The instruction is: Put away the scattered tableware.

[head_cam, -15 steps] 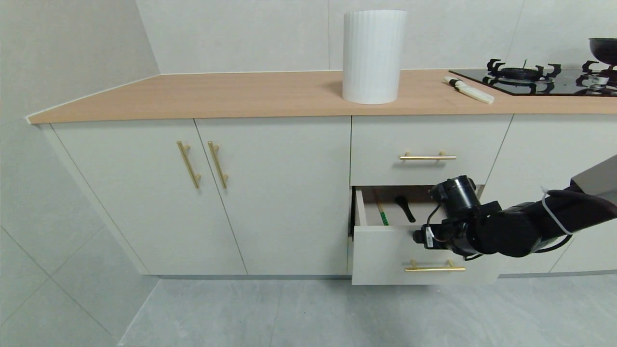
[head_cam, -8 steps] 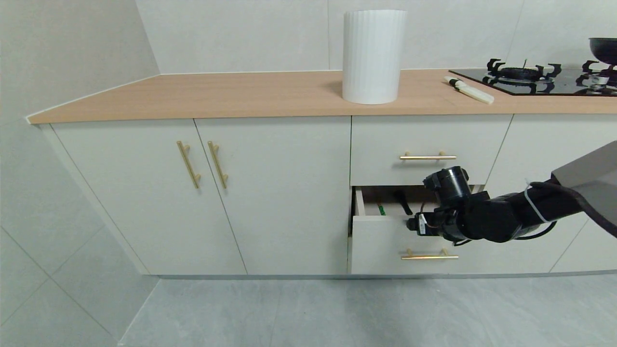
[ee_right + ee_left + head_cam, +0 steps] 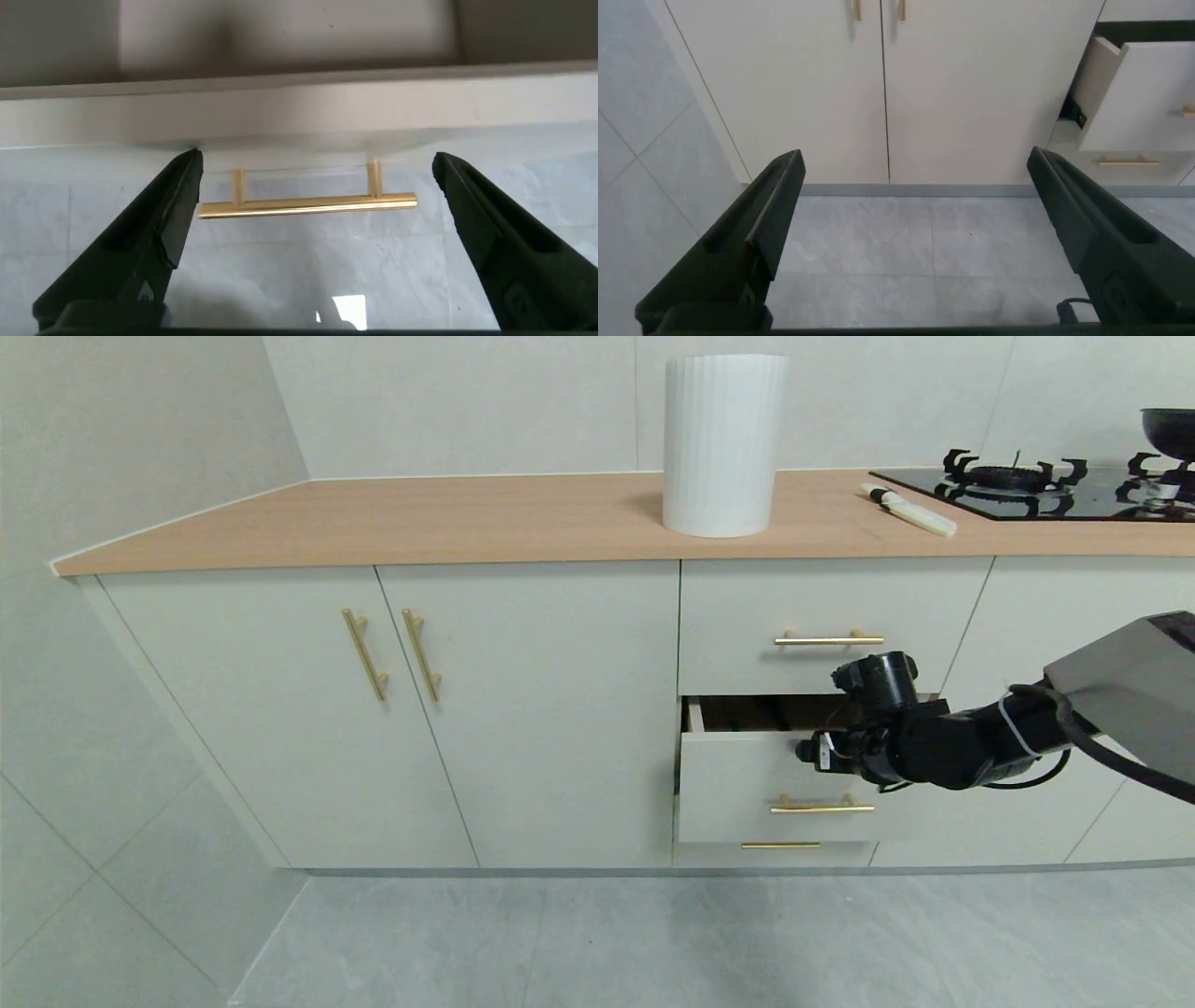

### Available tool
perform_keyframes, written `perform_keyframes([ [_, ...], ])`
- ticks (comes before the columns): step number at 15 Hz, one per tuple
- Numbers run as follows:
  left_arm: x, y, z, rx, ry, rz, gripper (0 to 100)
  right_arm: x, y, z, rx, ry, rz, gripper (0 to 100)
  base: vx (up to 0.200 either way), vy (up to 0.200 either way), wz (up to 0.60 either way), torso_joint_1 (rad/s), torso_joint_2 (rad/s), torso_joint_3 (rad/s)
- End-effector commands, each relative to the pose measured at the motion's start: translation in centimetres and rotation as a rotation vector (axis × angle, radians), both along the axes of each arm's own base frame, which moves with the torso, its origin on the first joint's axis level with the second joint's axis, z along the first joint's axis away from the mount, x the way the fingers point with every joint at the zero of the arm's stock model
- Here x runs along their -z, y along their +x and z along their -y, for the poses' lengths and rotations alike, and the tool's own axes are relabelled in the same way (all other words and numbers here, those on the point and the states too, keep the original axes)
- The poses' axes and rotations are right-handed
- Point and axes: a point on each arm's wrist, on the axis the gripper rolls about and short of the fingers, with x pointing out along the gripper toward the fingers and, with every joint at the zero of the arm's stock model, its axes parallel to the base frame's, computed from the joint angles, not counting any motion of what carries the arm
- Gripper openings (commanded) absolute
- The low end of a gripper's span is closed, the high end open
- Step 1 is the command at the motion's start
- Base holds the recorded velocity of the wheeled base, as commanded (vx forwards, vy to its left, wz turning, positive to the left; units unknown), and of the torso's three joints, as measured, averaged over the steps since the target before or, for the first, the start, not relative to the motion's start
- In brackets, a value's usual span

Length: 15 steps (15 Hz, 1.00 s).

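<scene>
Drawer (image 3: 747, 775) under a wooden countertop (image 3: 420, 523), still partway open, its inside too dark to show any tableware. Right gripper (image 3: 316, 173), fingers spread, sits at the drawer front just above the brass handle (image 3: 308, 203). Left gripper (image 3: 915, 177), also spread, hangs low over grey floor tiles (image 3: 924, 252). Likely risk: shutting the drawer strands the pale knife-like utensil (image 3: 907, 510) lying far right on the counter, beside the hob (image 3: 1027, 490). A white ribbed cylinder (image 3: 724, 443) stands nearby, above pale cabinets (image 3: 373, 709).

Black right arm (image 3: 962, 756), cylindrical wrist housing (image 3: 878, 677), looped cable (image 3: 1120, 761), white tie (image 3: 1013, 709), grey upper link (image 3: 1130, 681), wedge-shaped black end effector fingers (image 3: 140, 252)
</scene>
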Motion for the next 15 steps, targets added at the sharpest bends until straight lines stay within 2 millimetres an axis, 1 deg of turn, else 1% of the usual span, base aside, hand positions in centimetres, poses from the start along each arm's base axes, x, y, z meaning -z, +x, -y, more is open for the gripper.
perform_keyframes([
  [1, 0.0, 0.0, 0.0, -0.001, 0.000, 0.000, 100, 1.5, 0.9, 0.6, 0.013, 0.010, 0.011, 100, 0.000, 0.000, 0.00, 0.000, 0.00, 0.000],
  [2, 0.0, 0.0, 0.0, -0.001, 0.000, 0.000, 100, 2.0, 1.3, 0.9, 0.021, 0.015, 0.035, 100, 0.000, 0.000, 0.00, 0.000, 0.00, 0.000],
  [4, 0.0, 0.0, 0.0, -0.001, 0.000, 0.000, 100, 2.7, 1.7, 0.8, 0.021, 0.026, 0.080, 100, 0.000, 0.000, 0.00, 0.000, 0.00, 0.000],
  [9, 0.0, 0.0, 0.0, -0.001, 0.000, 0.000, 100, 3.8, 2.9, 1.1, 0.032, 0.048, 0.175, 100, 0.000, 0.000, 0.00, 0.000, 0.00, 0.000],
  [15, 0.0, 0.0, 0.0, -0.001, 0.001, 0.000, 100, 4.3, 3.9, 1.0, 0.037, 0.065, 0.235, 100, 0.000, 0.000, 0.00, 0.000, 0.00, 0.000],
])
